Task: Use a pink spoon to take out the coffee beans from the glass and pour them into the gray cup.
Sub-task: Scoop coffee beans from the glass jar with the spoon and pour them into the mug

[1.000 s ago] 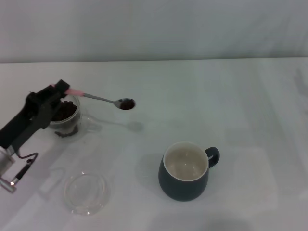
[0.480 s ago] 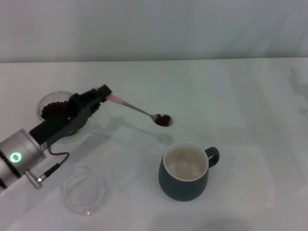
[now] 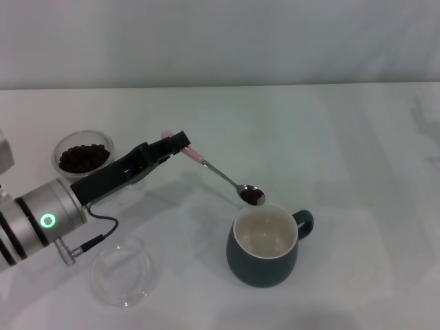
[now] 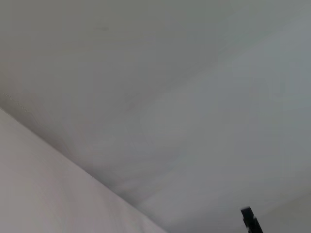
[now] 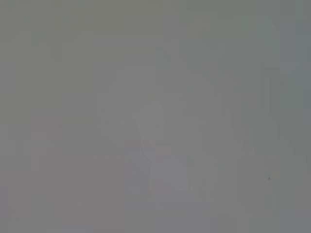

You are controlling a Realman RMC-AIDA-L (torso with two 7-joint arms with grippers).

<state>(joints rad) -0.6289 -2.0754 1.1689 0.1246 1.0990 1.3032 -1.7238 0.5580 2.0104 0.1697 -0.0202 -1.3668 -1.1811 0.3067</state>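
My left gripper (image 3: pixel 177 143) is shut on the pale pink handle of the pink spoon (image 3: pixel 221 174). The spoon slopes down to the right. Its metal bowl holds a small load of dark coffee beans (image 3: pixel 253 197) and hangs just above the far rim of the gray cup (image 3: pixel 265 246). The cup stands upright in the front middle with a cream inside and its handle to the right. The glass (image 3: pixel 83 155) stands at the left, holding a heap of beans. The right gripper is out of view.
A flat round clear glass dish (image 3: pixel 124 275) lies at the front left, below my left arm. The left wrist view shows only a pale surface and a small dark tip (image 4: pixel 250 217). The right wrist view is plain grey.
My left arm has swung right and forward from the glass, carrying the loaded spoon from beside the glass to just above the gray cup's rim. The glass is uncovered again.
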